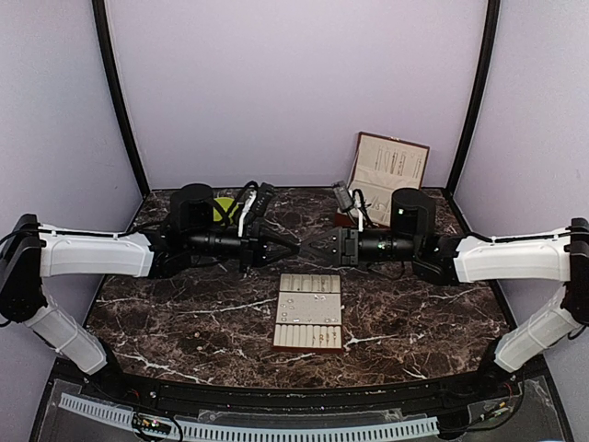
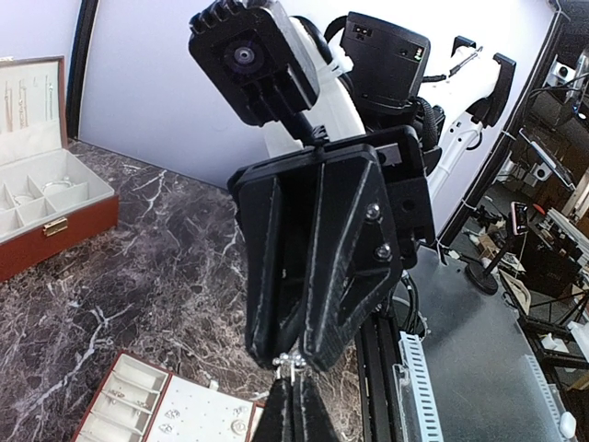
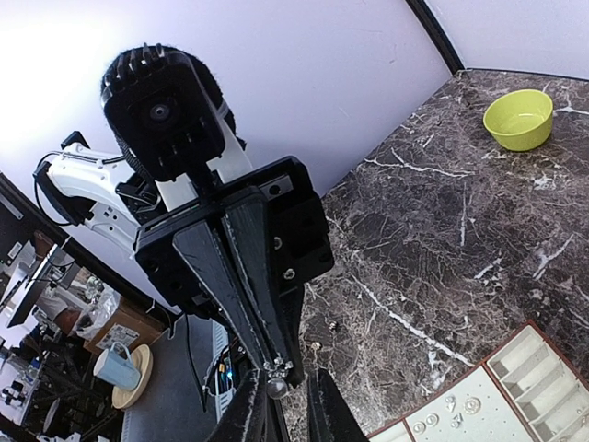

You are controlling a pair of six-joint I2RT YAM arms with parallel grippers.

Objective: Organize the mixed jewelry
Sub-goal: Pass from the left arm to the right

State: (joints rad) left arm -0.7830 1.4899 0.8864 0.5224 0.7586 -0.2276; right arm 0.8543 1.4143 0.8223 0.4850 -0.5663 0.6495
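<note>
One tray (image 1: 317,308), bowl (image 3: 519,118), box (image 2: 87,226); perhaps ten studs (image 3: 469,403)

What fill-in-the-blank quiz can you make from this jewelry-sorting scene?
1. The left gripper and right gripper meet tip to ____, a tiny silvery piece between them.
2. The lime-green bowl sits on the ____ arm's side.
3. The brown jewelry box has its lid ____.
Missing words: tip; left; open.
</note>
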